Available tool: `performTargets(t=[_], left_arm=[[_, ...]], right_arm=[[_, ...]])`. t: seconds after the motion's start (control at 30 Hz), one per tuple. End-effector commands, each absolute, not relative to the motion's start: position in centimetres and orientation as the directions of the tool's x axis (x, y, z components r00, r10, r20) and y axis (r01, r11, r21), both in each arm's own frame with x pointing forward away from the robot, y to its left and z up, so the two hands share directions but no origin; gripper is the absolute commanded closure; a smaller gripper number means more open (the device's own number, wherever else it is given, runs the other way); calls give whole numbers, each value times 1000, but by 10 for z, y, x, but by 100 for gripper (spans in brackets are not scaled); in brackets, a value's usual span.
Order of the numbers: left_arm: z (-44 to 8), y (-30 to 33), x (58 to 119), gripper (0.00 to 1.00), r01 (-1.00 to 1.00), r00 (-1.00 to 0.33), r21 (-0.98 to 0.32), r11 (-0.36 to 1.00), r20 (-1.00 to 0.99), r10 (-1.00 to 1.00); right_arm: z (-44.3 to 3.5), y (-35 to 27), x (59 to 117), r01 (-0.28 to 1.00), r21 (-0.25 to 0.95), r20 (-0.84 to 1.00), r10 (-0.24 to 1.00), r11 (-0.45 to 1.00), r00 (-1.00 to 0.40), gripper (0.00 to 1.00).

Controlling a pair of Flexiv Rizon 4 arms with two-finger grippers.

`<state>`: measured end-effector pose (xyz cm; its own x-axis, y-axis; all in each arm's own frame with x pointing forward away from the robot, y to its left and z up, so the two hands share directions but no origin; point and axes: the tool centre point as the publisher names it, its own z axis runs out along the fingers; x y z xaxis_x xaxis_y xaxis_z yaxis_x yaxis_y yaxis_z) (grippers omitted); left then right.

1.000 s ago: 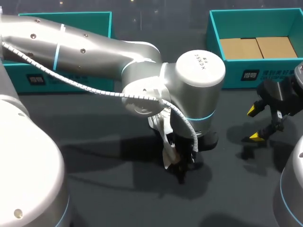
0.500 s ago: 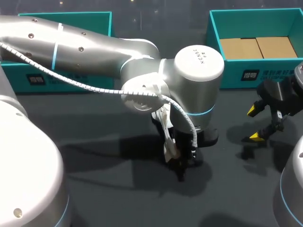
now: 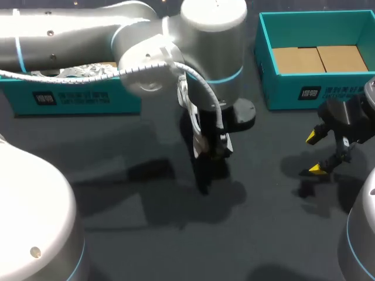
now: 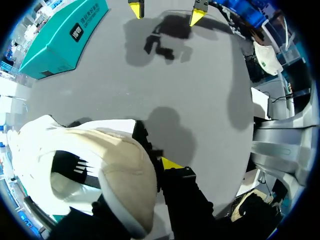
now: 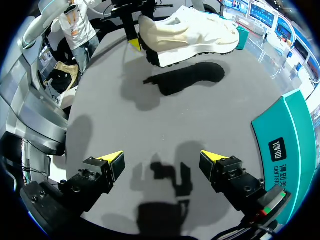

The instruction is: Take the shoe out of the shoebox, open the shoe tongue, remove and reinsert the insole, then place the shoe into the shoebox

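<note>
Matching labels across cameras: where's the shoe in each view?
Head view: shoe mostly hidden under the left arm's wrist; a pale sliver shows.
Left wrist view: shoe close up, at the left gripper.
Right wrist view: shoe ahead of the right gripper, off the table.
Shared landmark: right gripper, yellow tips apart.

left gripper [image 4: 150,175] has the white shoe [image 4: 90,160] pinched at the heel, one yellow tip showing next to it. across the grey table [image 4: 210,100] sits the right gripper [image 4: 167,11], tips spread apart. teal shoebox [image 4: 60,37] is ahead of the shoe.
</note>
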<state>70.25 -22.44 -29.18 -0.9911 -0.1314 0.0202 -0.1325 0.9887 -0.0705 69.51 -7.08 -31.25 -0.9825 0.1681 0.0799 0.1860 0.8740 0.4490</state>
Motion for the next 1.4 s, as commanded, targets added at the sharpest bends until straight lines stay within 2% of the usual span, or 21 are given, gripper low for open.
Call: performTargets(t=[0.03,0.3,0.43,0.53,1.2,1.4], left_arm=[[-232,-190,721,100,-156,-988,-125,980,35,-153],[-197,-176,747,100,-185,-983,-146,972,24,-183],[-170,-170,755,100,-137,-990,-149,979,33,-134],[-143,-161,763,100,-178,-984,-196,964,10,-179],[-143,-161,763,100,-178,-984,-196,964,10,-179],[-134,-135,792,100,-166,-986,-202,965,55,-158]], right_arm=[[-312,-71,693,186,448,78,169,874,-983,0],[-312,-71,693,186,448,78,169,874,-983,0],[-312,-71,693,186,448,78,169,874,-983,0],[-312,-71,693,186,448,78,169,874,-983,0],[-312,-71,693,186,448,78,169,874,-983,0],[-312,-71,693,186,448,78,169,874,-983,0]])
